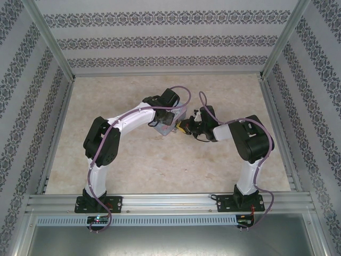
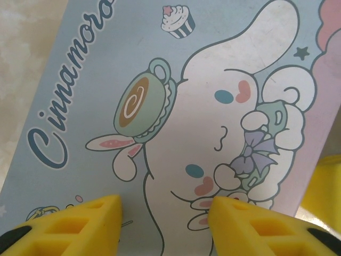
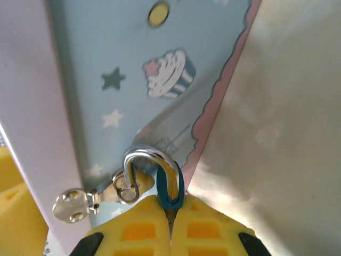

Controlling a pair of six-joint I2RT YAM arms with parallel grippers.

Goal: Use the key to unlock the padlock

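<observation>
The right gripper (image 3: 171,209) has its two yellow fingers shut tight, pinching the blue body of the padlock (image 3: 170,200) edge-on at the tips. This is a moving grip that shifts the little lock at its mount.

The silvery shackle (image 3: 150,157) arches up from the pinch and hooks through a small ring (image 3: 128,193). The ring belongs to the metal hasp (image 3: 72,205) on the pale side wall of the tin (image 3: 213,32). From this angle I cannot tell whether the shackle's free leg is seated in the body or released. I cannot pick out the key either. A dark line runs in the seam between the fingers just under the lock, but it is too small to name.

On the left side of the tin, the left gripper (image 2: 164,210) points at the printed lid with its fingers (image 2: 69,226) standing apart. Nothing is visibly clamped between them. Whether the tips press on the lid is hidden, but the pose suggests it is bracing the tin so it cannot slide while the lock is worked.

The tin sits mid-table (image 3: 287,133) between the two arms, with its hasp side turned to the right arm. My judgement is that the unlocking is not yet confirmed.
</observation>
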